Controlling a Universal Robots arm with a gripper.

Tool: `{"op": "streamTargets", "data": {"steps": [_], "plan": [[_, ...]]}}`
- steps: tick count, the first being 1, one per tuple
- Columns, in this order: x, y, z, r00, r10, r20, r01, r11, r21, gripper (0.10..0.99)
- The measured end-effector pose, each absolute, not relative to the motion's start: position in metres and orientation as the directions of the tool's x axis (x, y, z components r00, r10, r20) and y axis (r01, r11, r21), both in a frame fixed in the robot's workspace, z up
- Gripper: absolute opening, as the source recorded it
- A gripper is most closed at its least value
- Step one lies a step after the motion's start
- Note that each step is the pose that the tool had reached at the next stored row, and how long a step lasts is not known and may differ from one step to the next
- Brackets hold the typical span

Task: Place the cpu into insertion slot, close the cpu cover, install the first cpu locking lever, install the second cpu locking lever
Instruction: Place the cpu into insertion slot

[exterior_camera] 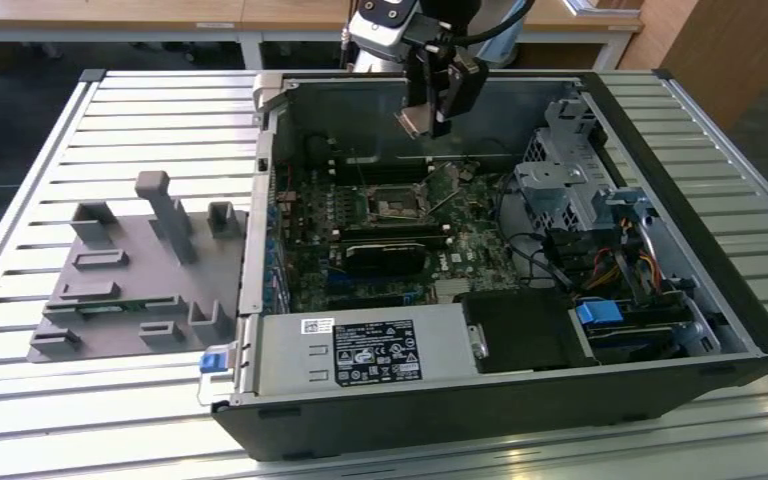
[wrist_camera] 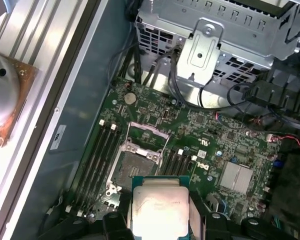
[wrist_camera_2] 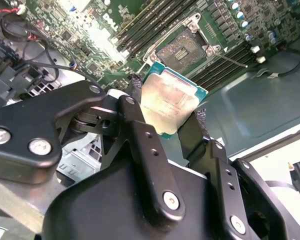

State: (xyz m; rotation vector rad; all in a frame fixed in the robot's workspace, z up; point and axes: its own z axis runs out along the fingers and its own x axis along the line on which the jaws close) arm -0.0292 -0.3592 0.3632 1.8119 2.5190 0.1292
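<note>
1. In the exterior view, the end effector [exterior_camera: 427, 118] hangs over the open computer case [exterior_camera: 491, 410] that sits on the table [exterior_camera: 91, 420]. It is clenched on the cpu [exterior_camera: 415, 122]. The insertion slot [exterior_camera: 394, 203] is at 6 o'clock from the cpu and well apart from it. This view is the best one for telling how high the cpu is above the board.

2. In the second wrist view, two black fingers [wrist_camera_2: 140, 132] squeeze the cpu [wrist_camera_2: 170, 102] on two opposite edges. Its shiny side faces the camera. This view is the best one for checking the grip, which looks firm.

3. In the first wrist view, the cpu [wrist_camera: 157, 212] is near the insertion slot [wrist_camera: 132, 167]. The slot is bare and the cpu cover [wrist_camera: 144, 149] is flipped up beside it. This view helps most with lining things up.

4. To do this step well, I think the cpu should be flat, with its corners matching the slot. It should go straight down, slowly and softly, and not bump the cover.
</note>
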Motion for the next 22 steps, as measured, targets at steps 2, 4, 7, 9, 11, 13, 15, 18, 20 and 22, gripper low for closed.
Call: {"op": "streamTargets", "data": {"steps": [2,4,7,9,11,13,15,18,20,22], "plan": [[-0.0292,-0.3592,0.3631,-0.303,0.953,0.019,0.950,0.300,0.088,0.537],[-0.0292,-0.3592,0.3631,-0.288,0.957,0.019,0.954,0.285,0.088,0.537],[-0.0292,-0.3592,0.3630,-0.265,0.964,0.019,0.961,0.263,0.088,0.537],[-0.0292,-0.3592,0.3630,-0.249,0.968,0.019,0.965,0.247,0.088,0.537],[-0.0293,-0.3592,0.3629,-0.232,0.972,0.019,0.969,0.230,0.088,0.537],[-0.0292,-0.3592,0.3628,-0.215,0.976,0.019,0.973,0.213,0.089,0.537],[-0.0293,-0.3592,0.3628,-0.197,0.980,0.019,0.977,0.195,0.088,0.537],[-0.0292,-0.3592,0.3627,-0.170,0.985,0.019,0.982,0.168,0.088,0.537],[-0.0292,-0.3592,0.3626,-0.153,0.988,0.019,0.985,0.150,0.088,0.537],[-0.0292,-0.3592,0.3625,-0.135,0.991,0.019,0.987,0.133,0.088,0.537]]}}
